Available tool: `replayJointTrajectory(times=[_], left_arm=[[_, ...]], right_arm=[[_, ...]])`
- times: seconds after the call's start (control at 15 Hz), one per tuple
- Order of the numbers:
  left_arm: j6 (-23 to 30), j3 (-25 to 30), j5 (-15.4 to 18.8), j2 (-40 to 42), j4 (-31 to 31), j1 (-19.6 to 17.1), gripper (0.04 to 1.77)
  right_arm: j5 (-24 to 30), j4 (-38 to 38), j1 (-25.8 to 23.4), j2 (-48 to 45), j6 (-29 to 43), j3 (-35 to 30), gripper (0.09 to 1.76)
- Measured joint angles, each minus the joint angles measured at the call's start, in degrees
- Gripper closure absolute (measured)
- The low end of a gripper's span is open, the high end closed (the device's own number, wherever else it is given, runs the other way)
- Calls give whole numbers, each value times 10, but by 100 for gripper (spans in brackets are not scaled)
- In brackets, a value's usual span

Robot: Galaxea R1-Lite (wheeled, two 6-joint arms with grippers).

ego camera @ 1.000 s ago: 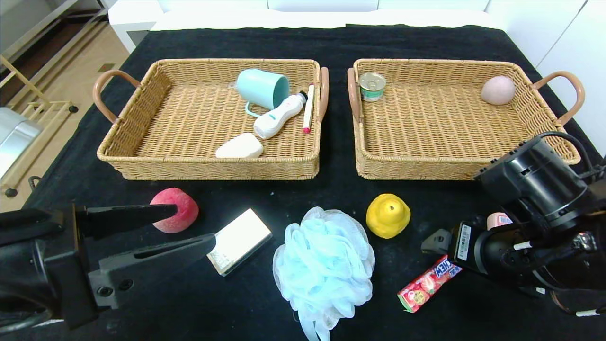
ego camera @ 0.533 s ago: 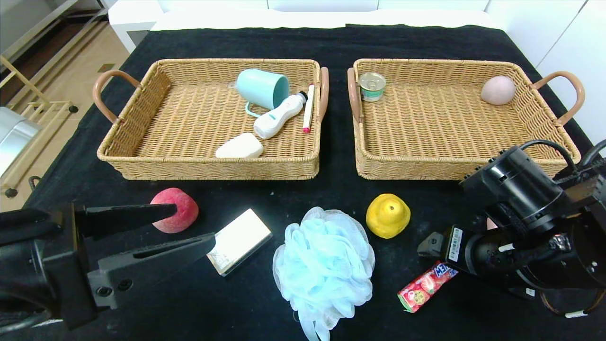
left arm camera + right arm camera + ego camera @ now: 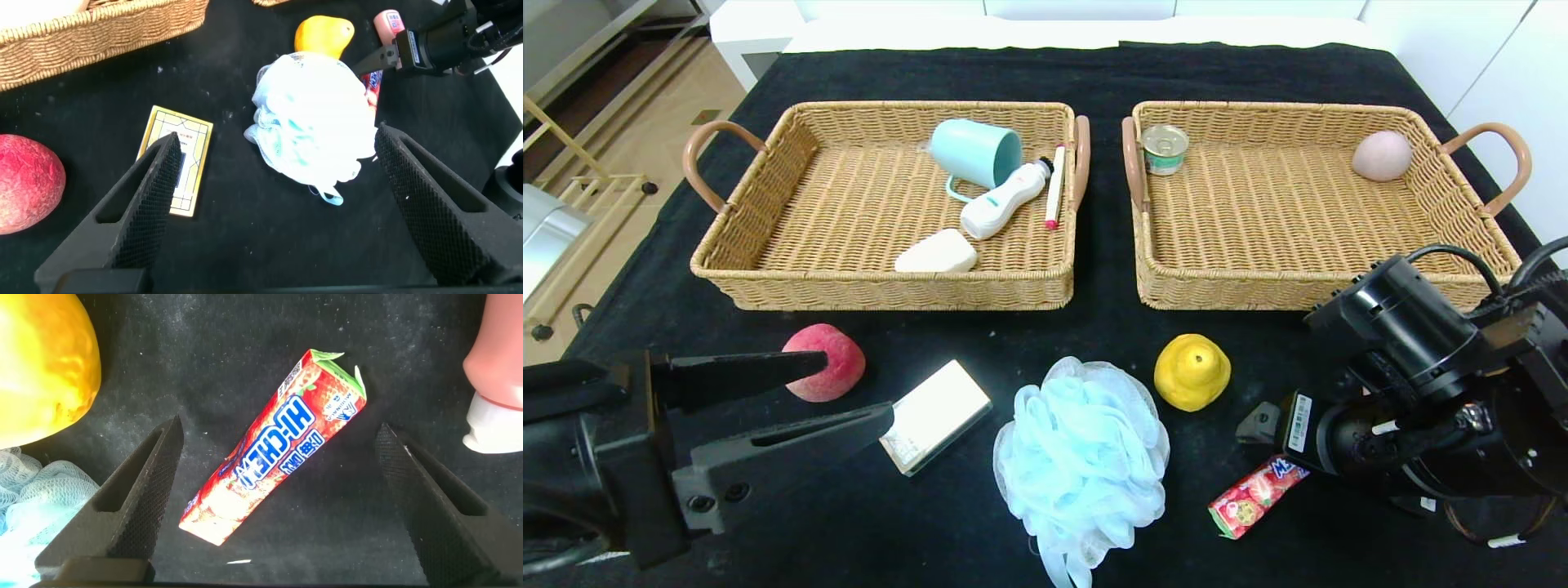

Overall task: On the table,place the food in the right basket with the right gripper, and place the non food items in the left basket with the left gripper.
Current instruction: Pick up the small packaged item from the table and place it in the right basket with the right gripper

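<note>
Black right end effector (image 3: 278,506) hangs low over the table (image 3: 1094,73), jaws spread wide, holding nothing. Hi-Chew stick (image 3: 274,469) lies flat straight below it, between the two fingers and touching neither. In the right wrist view its long axis runs diagonal to the jaw gap, so wrist yaw likely needs trimming before closing across the narrow width. Yellow pear (image 3: 41,371) sits just beside one finger; pink squeeze bottle (image 3: 498,371) with white cap is near the other, so clearance on both sides is tight.

In the head view the Hi-Chew stick (image 3: 1254,494) is on the near right of the table, partly under the right arm, clearly the right arm's pick. Right basket (image 3: 1462,269) lies farther back, past the pear (image 3: 1192,371); it already holds a small tin can (image 3: 1165,149) and a pale pink egg-shaped ball (image 3: 1381,155).

Left end effector (image 3: 849,400) hovers at near left, also fully released and empty. Its fingers frame the boxed bar (image 3: 174,159) and the pale-blue bath pouf (image 3: 315,118), with the peach (image 3: 823,362) just beside. Left basket (image 3: 719,237) holds a teal cup (image 3: 976,153) and a white bottle (image 3: 1002,200).
</note>
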State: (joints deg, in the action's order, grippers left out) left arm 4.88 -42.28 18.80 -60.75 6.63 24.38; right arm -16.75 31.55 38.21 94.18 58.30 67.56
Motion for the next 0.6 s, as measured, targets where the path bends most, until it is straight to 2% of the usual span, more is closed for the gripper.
replayJointTrajectory(times=[0.07, 0.13, 0.33, 0.6], left_arm=[[0, 0, 0, 0, 0, 0, 9], [0, 0, 0, 0, 0, 0, 9], [0, 1, 0, 0, 0, 1, 9], [-1, 1, 0, 1, 0, 1, 9]], right_arm=[[0, 0, 0, 0, 0, 0, 14], [0, 0, 0, 1, 1, 0, 21], [0, 0, 0, 4, 0, 0, 69], [0, 0, 0, 6, 0, -1, 115]])
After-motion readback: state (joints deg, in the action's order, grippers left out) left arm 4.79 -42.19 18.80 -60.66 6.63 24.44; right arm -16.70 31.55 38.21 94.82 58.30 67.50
